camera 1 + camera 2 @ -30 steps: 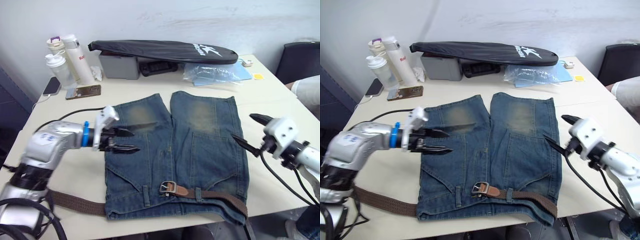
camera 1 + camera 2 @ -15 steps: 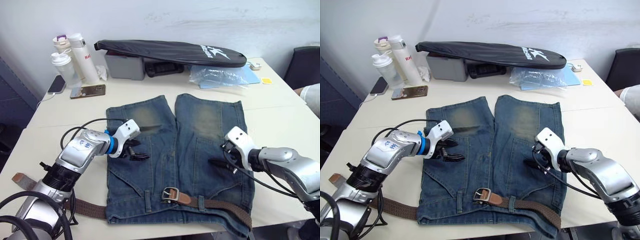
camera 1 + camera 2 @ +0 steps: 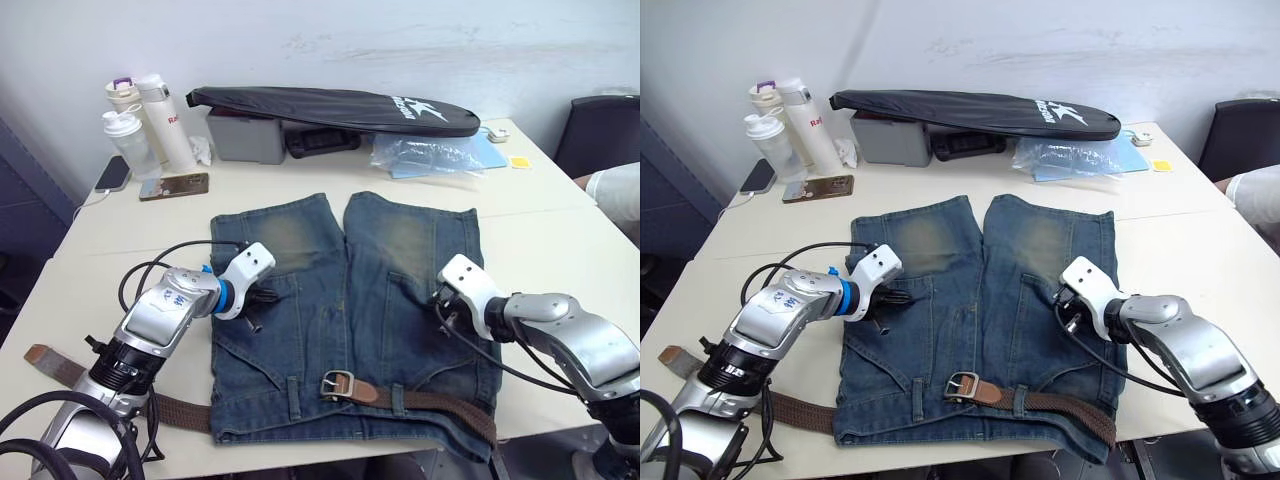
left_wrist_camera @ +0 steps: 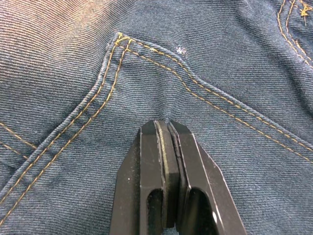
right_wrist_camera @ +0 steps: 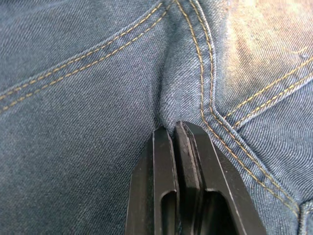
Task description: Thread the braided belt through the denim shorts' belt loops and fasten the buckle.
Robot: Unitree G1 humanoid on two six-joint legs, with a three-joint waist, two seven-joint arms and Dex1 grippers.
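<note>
Left eye view: the denim shorts (image 3: 345, 320) lie flat on the table (image 3: 130, 225), waistband toward the robot, legs pointing away.
Belt position: the braided belt (image 3: 440, 405) runs along the waistband of the shorts; its right stretch passes under a belt loop (image 3: 398, 397), and its left stretch trails off the left edge of the shorts across the table.
Buckle: the buckle (image 3: 335, 383) sits on the waistband near the middle of the shorts, on the tan end, and looks unfastened.
Left gripper: the left gripper (image 4: 167, 128) has its fingers closed tight on a small fold of denim, beside a stitched pocket seam on the left half of the shorts.
Right gripper: the right gripper (image 5: 173, 129) is likewise closed on a pinch of cloth, next to a double seam on the right half of the shorts.
Step in hand: judged as gripping both sides of the shorts to shift or smooth them before working the belt.
Doing it well: move both pinches evenly so the cloth stays flat, with no sudden tug that might draw the belt out of the loop it already passes.
Risk: a thin pinch may slip free, or the waistband may bunch over the buckle.
</note>
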